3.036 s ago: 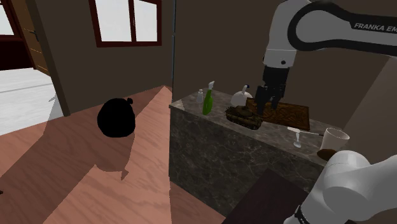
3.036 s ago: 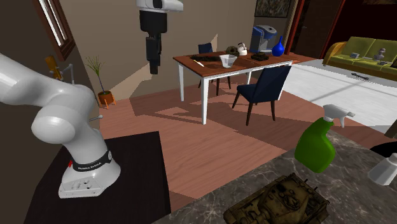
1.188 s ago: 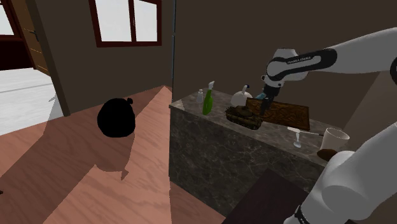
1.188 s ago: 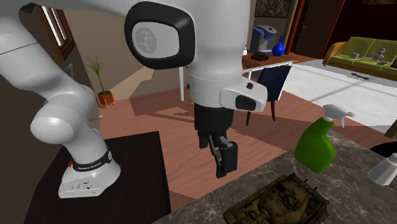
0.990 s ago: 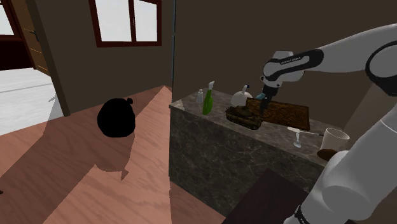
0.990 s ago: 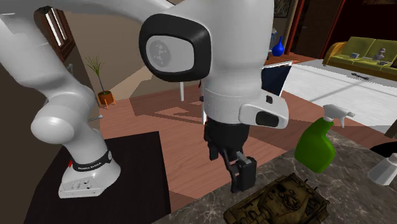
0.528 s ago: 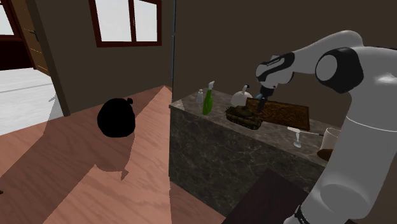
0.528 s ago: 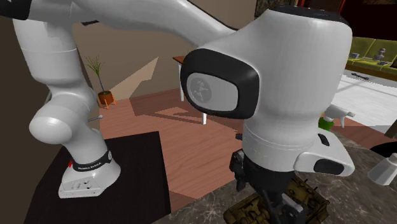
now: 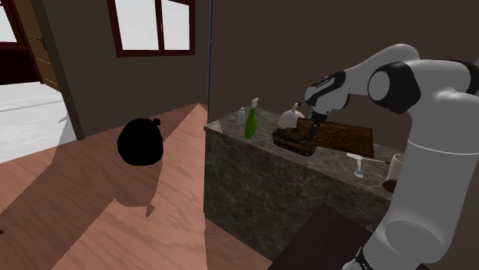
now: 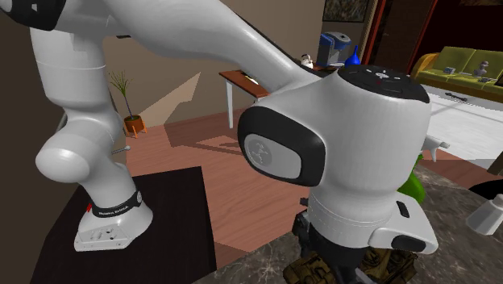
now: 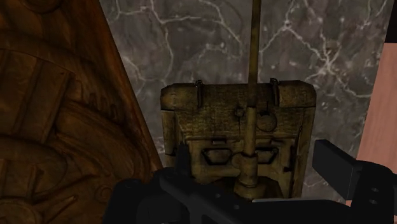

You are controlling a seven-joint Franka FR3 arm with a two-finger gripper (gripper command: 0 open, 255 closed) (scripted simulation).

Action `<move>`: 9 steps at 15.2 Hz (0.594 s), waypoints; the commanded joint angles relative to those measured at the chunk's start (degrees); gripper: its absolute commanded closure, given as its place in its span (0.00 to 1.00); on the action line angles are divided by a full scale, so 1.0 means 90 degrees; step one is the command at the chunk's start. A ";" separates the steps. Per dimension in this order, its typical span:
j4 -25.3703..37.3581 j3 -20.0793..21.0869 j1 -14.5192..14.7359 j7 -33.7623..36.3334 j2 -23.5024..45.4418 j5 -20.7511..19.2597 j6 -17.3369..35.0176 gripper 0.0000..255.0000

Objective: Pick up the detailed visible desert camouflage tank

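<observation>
The tank (image 11: 238,143), drawn in dull brown-olive camouflage, sits on the dark marble counter (image 11: 191,38) with its barrel pointing away from the hand. My gripper (image 11: 254,168) is open and low over the hull's rear. One black finger (image 11: 181,162) is at one side of the hull. The other finger (image 11: 334,165) stands a little off the opposite side. In the shoulder view the gripper (image 9: 312,130) hangs just above the tank (image 9: 294,141). In the second exterior view the white wrist covers most of the tank (image 10: 302,270).
A brown carved board (image 9: 345,138) lies right beside the tank. A green spray bottle (image 9: 249,123), a small white bottle (image 9: 241,116) and a white kettle (image 9: 289,117) stand along the counter beyond it. A glass (image 9: 359,162) lies nearer the stand. The counter's edge drops to the wooden floor.
The hand has come down from high above the counter to just over the tank, its fingers now on either side of the hull. The tank has not moved.
</observation>
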 commanded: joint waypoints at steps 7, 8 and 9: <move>-0.0020 0.0010 -0.0012 -0.0025 0.0034 0.0033 0.0047 1.00; -0.0015 0.0010 -0.0013 -0.0026 0.0036 0.0034 0.0045 1.00; -0.0015 0.0011 -0.0012 -0.0024 0.0037 0.0035 0.0046 1.00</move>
